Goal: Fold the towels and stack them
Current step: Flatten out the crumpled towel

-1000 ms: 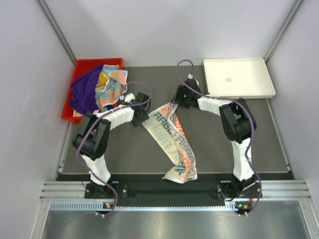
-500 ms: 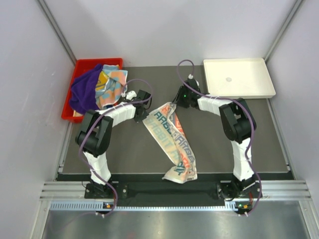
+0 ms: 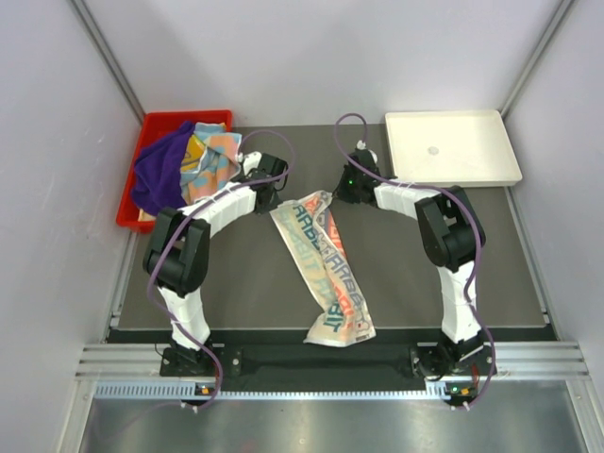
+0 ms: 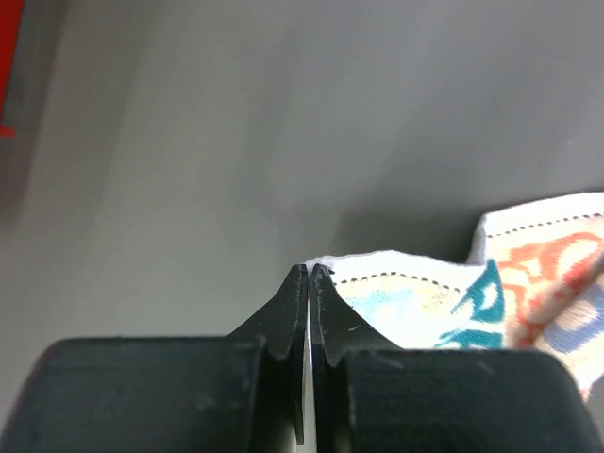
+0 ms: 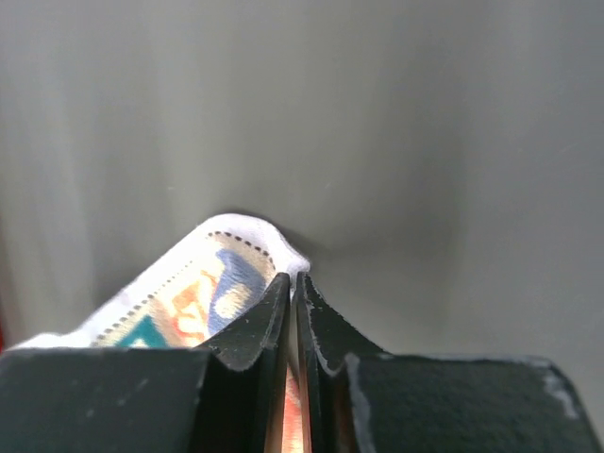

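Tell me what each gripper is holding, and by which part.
Both hold the lettered towel by its far hem: the left gripper pinches the left corner, the right gripper the right corner.

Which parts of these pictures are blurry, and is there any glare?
Left wrist view: the lettered towel edge is fairly sharp, the red bin at top left smeared. Right wrist view: towel corner sharp, table behind soft. Top view: sharp, with sheen on the metal ledge.
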Controlling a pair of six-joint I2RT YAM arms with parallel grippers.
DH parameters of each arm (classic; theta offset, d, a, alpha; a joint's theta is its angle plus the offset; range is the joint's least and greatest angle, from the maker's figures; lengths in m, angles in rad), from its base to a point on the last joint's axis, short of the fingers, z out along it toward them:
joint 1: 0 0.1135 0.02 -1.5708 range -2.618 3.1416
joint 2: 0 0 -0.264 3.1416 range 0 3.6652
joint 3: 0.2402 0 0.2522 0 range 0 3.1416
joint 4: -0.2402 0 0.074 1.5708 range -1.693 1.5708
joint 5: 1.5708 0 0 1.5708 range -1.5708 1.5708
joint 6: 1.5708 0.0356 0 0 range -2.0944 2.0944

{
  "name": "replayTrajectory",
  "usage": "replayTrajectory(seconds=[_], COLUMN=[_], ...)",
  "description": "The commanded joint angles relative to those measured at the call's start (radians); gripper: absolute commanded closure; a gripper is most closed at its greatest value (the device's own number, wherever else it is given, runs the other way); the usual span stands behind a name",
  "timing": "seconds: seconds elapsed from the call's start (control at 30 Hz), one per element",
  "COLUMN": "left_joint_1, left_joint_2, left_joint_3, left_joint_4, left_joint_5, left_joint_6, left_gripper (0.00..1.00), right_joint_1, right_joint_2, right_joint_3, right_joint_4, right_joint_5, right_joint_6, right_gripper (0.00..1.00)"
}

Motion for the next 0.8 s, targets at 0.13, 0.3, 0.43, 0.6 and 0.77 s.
replayTrajectory(seconds=[0.13,0.3,0.43,0.6,0.77], left_joint_1=[0.011,0.013,0.011,0.013,0.014], left_joint_2=[-0.020,-0.026,-0.027,-0.027,-0.023], left_joint_3=[0.061,0.056,0.050,0.043,0.044], left_joint_4=[-0.014,-0.014,-0.008,-0.002,-0.001], left_joint_5=[-0.008,0.011,0.023,0.031,0.040], left_joint_6=[0.097,0.104,0.106,0.109,0.109], left_gripper=[1.00,1.00,1.00,1.00,1.00], right_joint_1=[-0.005,0.013,0.036,0.064,0.079], right_joint_2=[-0.027,-0.022,-0.001,0.052,0.079], right_joint_3=[0.052,0.070,0.112,0.190,0.205], right_joint_4=[-0.033,-0.064,-0.088,-0.166,-0.206], right_joint_5=[0.092,0.141,0.169,0.204,0.235], right_joint_6=[-0.083,-0.106,-0.112,-0.118,-0.093], right_gripper=[0.80,0.58,0.52,0.57,0.63])
